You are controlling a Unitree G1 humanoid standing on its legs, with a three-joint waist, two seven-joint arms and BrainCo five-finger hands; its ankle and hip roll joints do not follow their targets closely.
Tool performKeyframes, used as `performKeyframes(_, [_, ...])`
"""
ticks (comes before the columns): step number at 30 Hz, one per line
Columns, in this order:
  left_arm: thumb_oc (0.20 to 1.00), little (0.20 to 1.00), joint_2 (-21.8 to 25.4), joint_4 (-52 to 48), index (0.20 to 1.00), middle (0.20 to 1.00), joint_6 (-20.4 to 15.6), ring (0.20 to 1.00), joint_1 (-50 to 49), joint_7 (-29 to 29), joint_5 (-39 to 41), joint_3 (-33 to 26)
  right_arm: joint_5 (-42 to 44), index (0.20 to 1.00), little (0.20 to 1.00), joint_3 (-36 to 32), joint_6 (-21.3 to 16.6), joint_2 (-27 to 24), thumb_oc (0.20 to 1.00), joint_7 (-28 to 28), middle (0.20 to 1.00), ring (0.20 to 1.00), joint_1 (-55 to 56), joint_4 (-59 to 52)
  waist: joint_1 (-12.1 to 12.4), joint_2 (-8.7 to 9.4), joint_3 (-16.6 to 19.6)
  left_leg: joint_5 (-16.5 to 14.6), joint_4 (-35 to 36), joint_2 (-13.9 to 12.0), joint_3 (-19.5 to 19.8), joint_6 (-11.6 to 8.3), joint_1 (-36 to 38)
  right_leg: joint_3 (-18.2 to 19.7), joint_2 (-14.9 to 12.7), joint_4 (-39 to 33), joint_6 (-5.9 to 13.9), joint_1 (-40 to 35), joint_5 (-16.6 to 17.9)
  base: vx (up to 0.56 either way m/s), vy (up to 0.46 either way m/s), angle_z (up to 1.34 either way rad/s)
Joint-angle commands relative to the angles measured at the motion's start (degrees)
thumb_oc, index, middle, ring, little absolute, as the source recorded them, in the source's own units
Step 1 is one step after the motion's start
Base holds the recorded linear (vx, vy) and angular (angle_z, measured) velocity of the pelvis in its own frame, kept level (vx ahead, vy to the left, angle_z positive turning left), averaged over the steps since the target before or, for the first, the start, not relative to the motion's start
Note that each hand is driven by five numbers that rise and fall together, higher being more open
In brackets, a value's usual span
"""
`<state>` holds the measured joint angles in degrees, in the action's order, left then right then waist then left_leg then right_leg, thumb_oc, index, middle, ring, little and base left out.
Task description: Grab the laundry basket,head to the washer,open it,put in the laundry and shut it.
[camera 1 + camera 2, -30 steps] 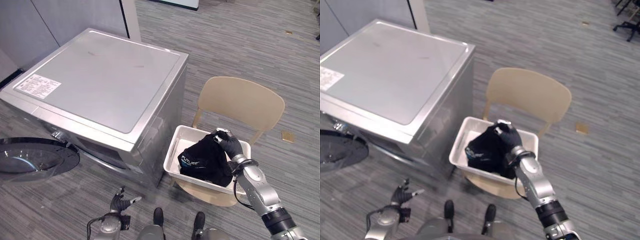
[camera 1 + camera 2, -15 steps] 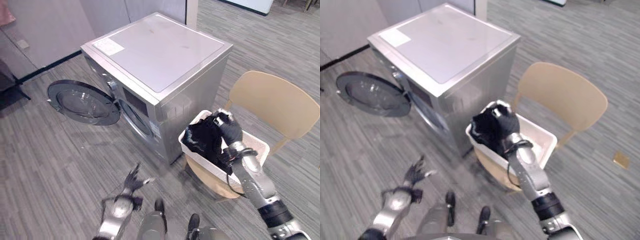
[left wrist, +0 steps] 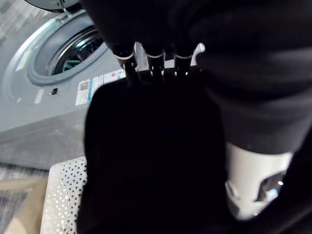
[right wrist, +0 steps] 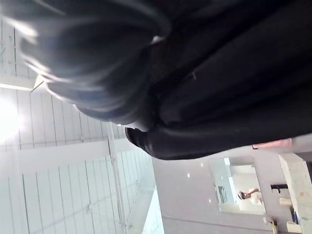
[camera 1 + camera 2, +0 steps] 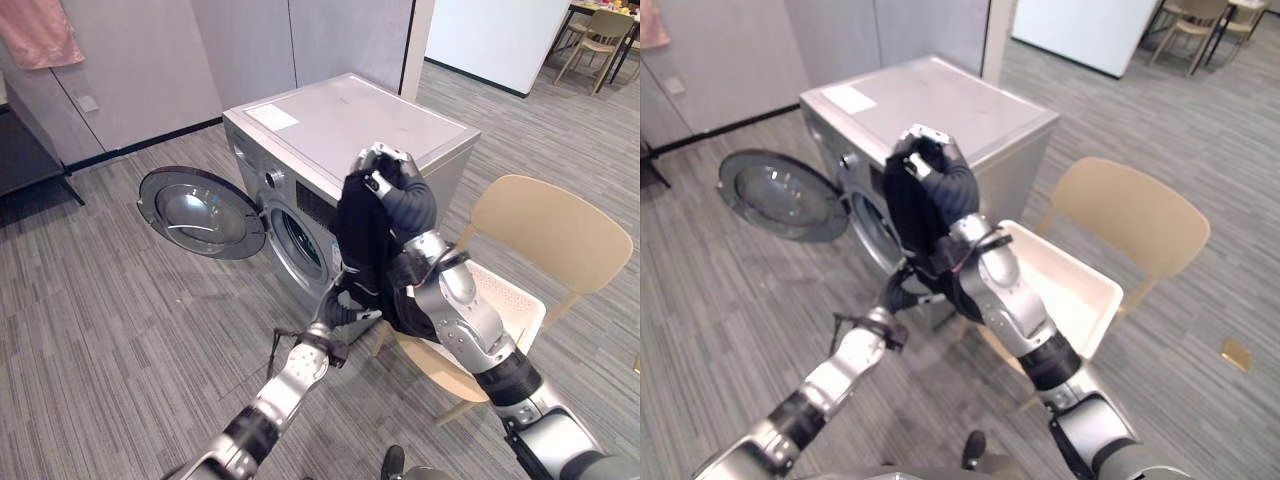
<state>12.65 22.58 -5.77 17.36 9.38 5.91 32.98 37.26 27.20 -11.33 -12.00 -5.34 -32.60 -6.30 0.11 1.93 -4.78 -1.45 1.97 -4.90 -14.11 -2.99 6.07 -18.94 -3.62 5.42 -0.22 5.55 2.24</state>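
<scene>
Black garment (image 5: 365,245): hangs in the air from the right hand (image 5: 398,192), in front of the washer's (image 5: 350,130) near corner, hanging down behind and beneath the right forearm. It is out of the basket, not yet in the drum.

Handling, judged: soft, limp, light. No stiffness, so it keeps no shape and will trail below whatever point holds it. The bunched top is the sound hold; a loose hem could snag on the drum rim. Not fragile, and not likely to slip while gathered in a fist.

Right hand: fingers curled over the bunched top of the cloth, clenched on it.

Left hand (image 5: 345,308): raised at the garment's lower edge, at 6 o'clock from the right hand. Its fingers (image 3: 151,61) reach into dark cloth in the left wrist view; I cannot tell whether they grip it or merely touch.

White laundry basket (image 5: 505,305): on the seat of the tan chair (image 5: 545,225), at 4 o'clock from the garment, looks empty as far as visible.

Washer door (image 5: 200,212): swung wide open at 9 o'clock from the garment; drum opening (image 5: 297,243) just beside the hanging cloth.

Next move, judged: carry the bundle low toward the opening, hem first.
</scene>
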Motion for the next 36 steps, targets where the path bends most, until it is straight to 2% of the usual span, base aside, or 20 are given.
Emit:
performKeyframes(1, [1.000, 1.000, -2.60, 5.58, 1.000, 1.000, -0.99, 1.000, 6.04, 0.71, -3.37, 4.67, 3.51, 0.200, 0.200, -0.74, -4.43, 4.32, 0.200, -1.13, 0.200, 0.200, -6.63, -2.85, -0.58, 3.06, 2.72, 1.26, 3.03, -0.02, 0.77, -0.41, -2.73, 3.12, -1.36, -4.20, 6.09, -8.51, -6.68, 0.00, 0.016, -0.07])
performKeyframes(5, [1.000, 1.000, -4.31, 8.12, 1.000, 1.000, -0.41, 1.000, 7.78, 2.53, -5.02, 5.79, 4.54, 0.200, 0.200, 0.95, -4.93, 5.88, 0.200, -1.51, 0.200, 0.200, -7.82, -2.29, -0.84, 2.91, 2.88, 1.31, 3.03, 0.01, 0.32, -0.35, -2.58, 3.50, -1.47, -5.03, 6.19, -8.83, -6.13, 0.00, 0.009, -0.09])
performKeyframes(6, [0.379, 0.379, -5.49, 11.10, 0.379, 0.379, 0.01, 0.379, 10.18, 5.46, -6.40, 5.50, 5.46, 0.200, 0.200, 2.50, -5.30, 6.81, 0.200, -1.84, 0.200, 0.200, -7.89, -2.22, -1.37, 2.61, 2.92, 1.48, 3.03, -0.08, -0.14, -0.45, -2.74, 3.93, -1.48, -5.66, 6.27, -8.76, -5.64, -0.02, 0.000, -0.07])
performKeyframes(7, [0.200, 0.200, -5.54, 11.16, 0.200, 0.200, -0.01, 0.200, 10.23, 5.48, -6.41, 5.49, 5.46, 0.200, 0.200, 2.51, -5.31, 6.79, 0.200, -1.85, 0.200, 0.200, -7.92, -2.21, -1.36, 2.58, 2.90, 1.48, 3.03, -0.08, -0.15, -0.46, -2.75, 3.94, -1.48, -5.68, 6.27, -8.76, -5.63, -0.03, -0.001, -0.05])
performKeyframes(11, [0.200, 0.200, -5.33, 11.41, 0.200, 0.200, -0.20, 0.200, 11.78, 7.16, -6.29, 4.50, 5.99, 0.200, 0.200, 3.48, -5.47, 6.56, 0.200, -1.52, 0.200, 0.200, -6.70, -3.08, -2.02, 2.08, 2.72, 1.76, 3.03, -0.25, -0.66, -0.64, -2.96, 4.12, -1.53, -6.20, 6.39, -8.71, -5.19, -0.02, -0.002, -0.10])
performKeyframes(13, [0.200, 0.200, -3.87, 8.58, 0.200, 0.200, -0.83, 0.200, 11.03, 7.44, -4.84, 2.74, 6.15, 0.200, 0.200, 3.06, -5.04, 4.89, 0.200, -0.82, 0.200, 0.200, -4.53, -4.50, -2.47, 1.62, 2.53, 2.05, 3.03, -0.41, -0.99, -0.82, -3.20, 4.15, -1.62, -6.55, 6.55, -8.72, -4.90, -0.02, -0.005, -0.14])
performKeyframes(14, [0.200, 0.200, -3.36, 6.81, 0.200, 0.200, -0.99, 0.200, 10.37, 7.50, -3.68, 1.97, 6.32, 0.228, 0.228, 2.83, -4.77, 4.41, 0.228, -0.49, 0.228, 0.228, -3.22, -4.79, -2.55, 1.48, 2.51, 2.14, 3.03, -0.42, -1.00, -0.85, -3.27, 4.15, -1.64, -6.64, 6.54, -8.72, -4.77, 0.00, -0.007, -0.03])
performKeyframes(15, [0.200, 0.200, -2.53, 3.80, 0.200, 0.200, -1.50, 0.200, 8.87, 7.20, -1.91, 0.52, 6.77, 0.539, 0.539, 2.02, -4.33, 3.66, 0.539, 0.06, 0.539, 0.539, -0.39, -4.92, -2.71, 1.22, 2.44, 2.29, 3.03, -0.44, -1.15, -0.91, -3.29, 4.17, -1.73, -6.96, 6.59, -8.80, -4.52, 0.00, 0.000, 0.00])
performKeyframes(16, [0.200, 0.200, -2.50, 3.71, 0.200, 0.200, -1.45, 0.200, 8.78, 7.18, -1.89, 0.52, 6.77, 0.586, 0.586, 2.04, -4.31, 3.66, 0.586, 0.06, 0.586, 0.586, -0.31, -4.96, -2.72, 1.22, 2.50, 2.29, 3.03, -0.44, -1.15, -0.91, -3.29, 4.17, -1.72, -7.00, 6.60, -8.81, -4.50, 0.00, 0.000, 0.00])
performKeyframes(17, [0.200, 0.200, -1.75, 1.51, 0.200, 0.200, -1.79, 0.200, 7.68, 6.93, -0.84, -0.57, 7.16, 1.000, 1.000, 1.52, -3.98, 3.14, 1.000, 0.40, 1.000, 1.000, 1.48, -4.81, -2.76, 1.08, 2.53, 2.31, 3.03, -0.43, -1.15, -0.94, -3.29, 4.25, -1.76, -7.21, 6.62, -8.92, -4.41, 0.00, 0.000, 0.00])
performKeyframes(20, [0.200, 0.200, -1.30, -0.05, 0.200, 0.200, -2.03, 0.200, 6.70, 6.68, -0.27, -1.25, 7.13, 1.000, 1.000, 0.97, -3.80, 2.63, 1.000, 0.58, 1.000, 1.000, 2.91, -5.00, -2.82, 0.98, 2.54, 2.33, 3.03, -0.44, -1.15, -0.97, -3.26, 4.20, -1.76, -7.42, 6.64, -8.99, -4.36, 0.01, -0.004, 0.02])
performKeyframes(22, [0.200, 0.200, 1.88, -5.91, 0.200, 0.200, -3.28, 0.200, 1.16, 5.14, 2.06, -5.43, 3.13, 1.000, 1.000, -2.48, -1.91, -1.93, 1.000, 1.59, 1.000, 1.000, 10.30, -5.30, -3.15, 0.61, 2.54, 2.46, 3.03, -0.43, -1.20, -1.09, -3.16, 4.21, -1.77, -7.61, 6.75, -9.36, -4.32, 0.00, 0.000, 0.00])
performKeyframes(24, [0.200, 0.200, 4.19, -9.92, 0.200, 0.200, -3.95, 0.200, -3.03, 3.50, 3.62, -9.27, -3.91, 1.000, 1.000, -6.30, -0.64, -6.19, 1.000, 1.93, 1.000, 1.000, 15.32, -5.90, -3.21, 0.45, 2.31, 2.28, 3.03, -0.42, -1.22, -1.13, -2.83, 4.01, -1.82, -7.50, 6.88, -9.76, -4.53, 0.00, 0.000, 0.00])
performKeyframes(29, [0.200, 0.200, 7.93, -17.24, 0.200, 0.200, -5.06, 0.200, -12.53, -1.17, 6.86, -17.07, -17.07, 1.000, 1.000, -15.47, 0.85, -12.28, 1.000, 2.08, 1.000, 1.000, 25.69, -5.76, -3.19, 0.25, 2.52, 2.36, 3.03, -0.30, -0.89, -0.99, -3.00, 3.68, -1.94, -7.57, 7.11, -9.83, -4.49, 0.00, -0.003, -0.01])
performKeyframes(31, [0.200, 0.200, 9.66, -19.57, 0.200, 0.200, -5.18, 0.200, -17.77, -3.87, 8.52, -22.07, -22.07, 1.000, 1.000, -19.55, 1.45, -14.70, 1.000, 3.12, 1.000, 1.000, 30.97, -5.10, -2.95, 0.13, 2.31, 2.37, 3.03, -0.19, -0.76, -0.98, -2.86, 3.59, -1.98, -7.56, 7.23, -10.12, -4.62, 0.00, 0.000, 0.00])
performKeyframes(36, [0.200, 0.200, 12.37, -17.18, 0.200, 0.200, -3.88, 0.200, -27.93, -9.09, 7.06, -30.35, -29.75, 1.000, 1.000, -25.31, 3.38, -17.36, 1.000, 6.97, 1.000, 1.000, 41.29, 0.05, -2.48, -0.21, 1.59, 2.31, 3.03, 0.02, -0.24, -0.91, -2.59, 3.12, -2.01, -7.44, 7.29, -10.57, -5.07, 0.01, -0.008, 0.04])
